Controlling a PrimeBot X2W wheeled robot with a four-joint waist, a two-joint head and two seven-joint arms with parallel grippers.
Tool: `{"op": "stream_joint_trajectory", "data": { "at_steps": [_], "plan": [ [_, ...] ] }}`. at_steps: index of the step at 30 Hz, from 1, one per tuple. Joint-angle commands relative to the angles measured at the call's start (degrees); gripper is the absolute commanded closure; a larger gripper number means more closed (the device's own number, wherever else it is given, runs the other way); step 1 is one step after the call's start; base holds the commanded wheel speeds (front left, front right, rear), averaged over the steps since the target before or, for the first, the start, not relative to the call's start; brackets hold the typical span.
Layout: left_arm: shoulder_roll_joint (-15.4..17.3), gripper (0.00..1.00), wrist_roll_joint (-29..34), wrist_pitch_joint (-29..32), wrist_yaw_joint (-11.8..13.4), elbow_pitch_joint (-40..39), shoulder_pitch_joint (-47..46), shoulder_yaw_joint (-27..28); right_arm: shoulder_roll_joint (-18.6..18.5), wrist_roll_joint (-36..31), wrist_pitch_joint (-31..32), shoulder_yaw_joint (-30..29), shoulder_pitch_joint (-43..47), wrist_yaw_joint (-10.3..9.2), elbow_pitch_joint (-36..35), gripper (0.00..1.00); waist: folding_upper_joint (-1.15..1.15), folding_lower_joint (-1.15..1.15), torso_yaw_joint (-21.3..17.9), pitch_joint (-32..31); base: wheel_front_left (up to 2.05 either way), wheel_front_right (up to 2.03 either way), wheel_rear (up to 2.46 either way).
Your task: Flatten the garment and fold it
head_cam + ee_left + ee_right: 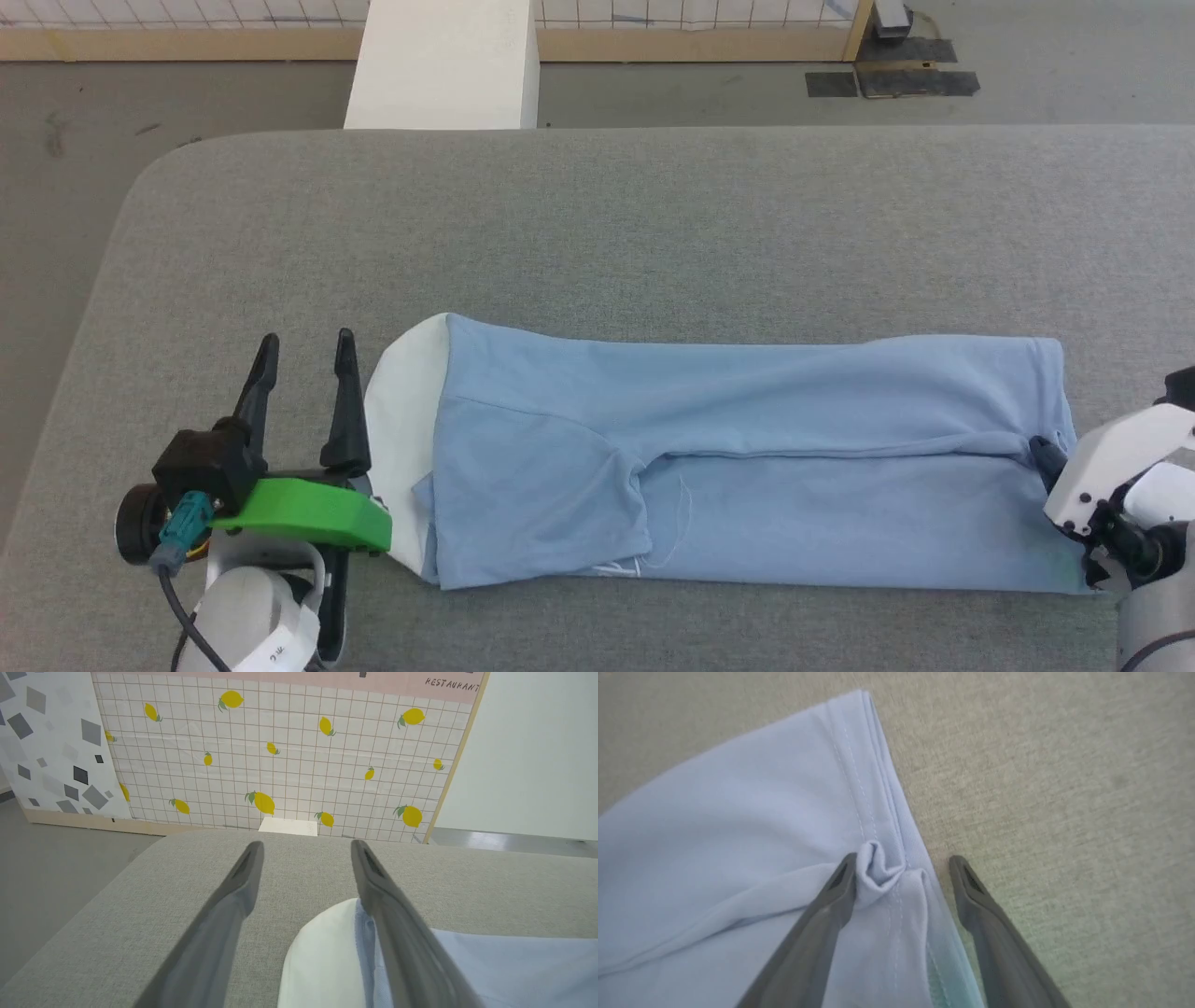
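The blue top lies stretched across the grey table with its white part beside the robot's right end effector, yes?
No: the white part lies beside the left end effector, as the head view shows. The blue top does lie stretched across the grey table.

You're working in a staged test lab: past the far edge of your grey padded table point(597, 205), a lemon-tile backdrop panel point(289, 756) and a terrazzo-print panel point(51, 751) stand on a bare grey floor point(233, 93).
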Motion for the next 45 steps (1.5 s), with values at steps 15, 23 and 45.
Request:
{"op": "stream_joint_trajectory", "data": {
  "at_steps": [15, 23, 45],
  "plan": [
    [-2.5, 0.0, 2.38, -0.26, -2.7, 1.2, -1.33, 2.96, 0.67, -3.79, 6.82, -2.41, 0.43, -0.09, -4.84, 1.0, 0.0, 0.0, 0.26, 0.7, 0.0, 0.0, 0.0],
    [-3.07, 0.0, 2.54, -0.26, -3.13, 1.0, -1.25, 3.36, -3.7, -13.61, -4.26, -10.82, 1.22, -0.09, -7.0, 1.0, 0.0, 0.0, 0.73, 0.54, 0.0, 0.0, 0.0],
    [-3.33, 0.0, 1.97, -0.26, -3.58, 0.93, 0.91, 2.45, -7.67, -4.76, 10.42, 21.28, 14.53, -0.09, -46.77, 1.0, 0.0, 0.0, 1.43, -2.68, 0.0, 0.0, 0.0]
  ]
}}
